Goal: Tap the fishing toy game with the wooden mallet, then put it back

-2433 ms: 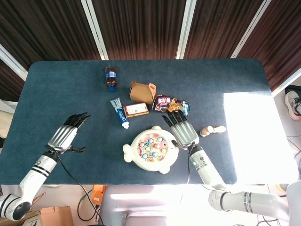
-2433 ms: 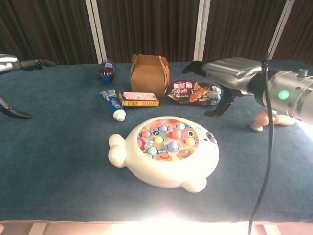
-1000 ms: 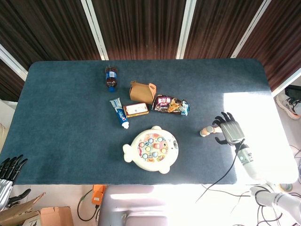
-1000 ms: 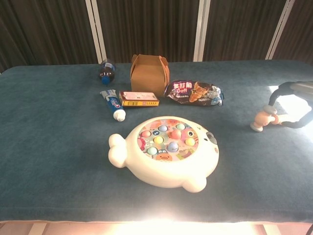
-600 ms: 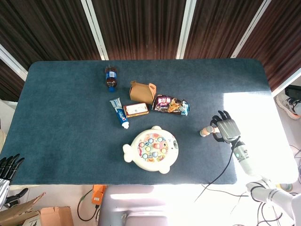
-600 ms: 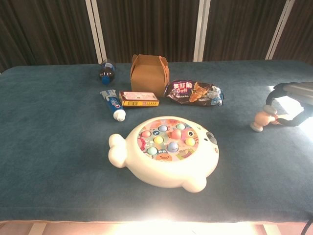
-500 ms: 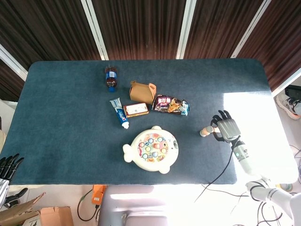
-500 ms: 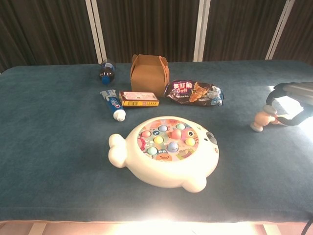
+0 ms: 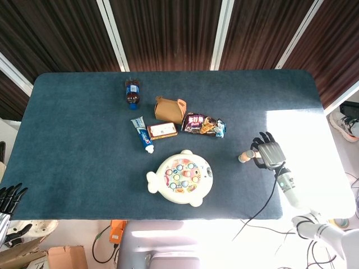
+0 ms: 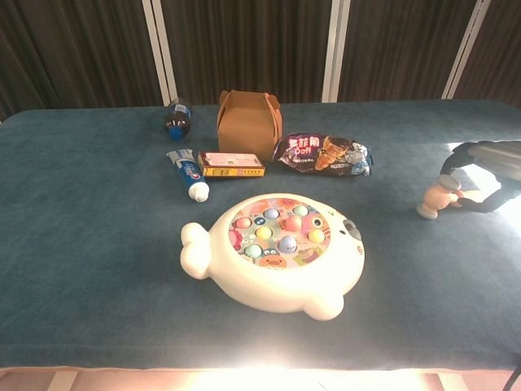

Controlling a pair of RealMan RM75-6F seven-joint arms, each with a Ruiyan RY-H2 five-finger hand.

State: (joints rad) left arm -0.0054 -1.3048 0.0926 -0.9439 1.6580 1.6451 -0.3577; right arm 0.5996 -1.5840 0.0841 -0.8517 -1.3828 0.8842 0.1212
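Note:
The fishing toy game (image 9: 182, 177) (image 10: 277, 251), a cream fish-shaped board with coloured fish, lies at the table's front centre. The wooden mallet (image 9: 245, 157) (image 10: 434, 200) lies right of it on the blue cloth, its head pointing towards the toy. My right hand (image 9: 269, 152) (image 10: 486, 173) sits over the mallet's handle with its fingers curled around it. The handle end is hidden inside the hand. My left hand (image 9: 8, 195) hangs off the table's front left corner, fingers extended and holding nothing.
Behind the toy lie a toothpaste tube (image 9: 143, 134), a small flat box (image 9: 162, 130), a brown carton (image 9: 169, 110), a snack bag (image 9: 204, 124) and a cola bottle (image 9: 132, 92). A bright sunlit patch (image 9: 297, 162) covers the table's right side.
My right hand swung from above the toy to the mallet and curled its fingers around the handle. My left hand withdrew off the table's front left corner. The mallet has barely shifted.

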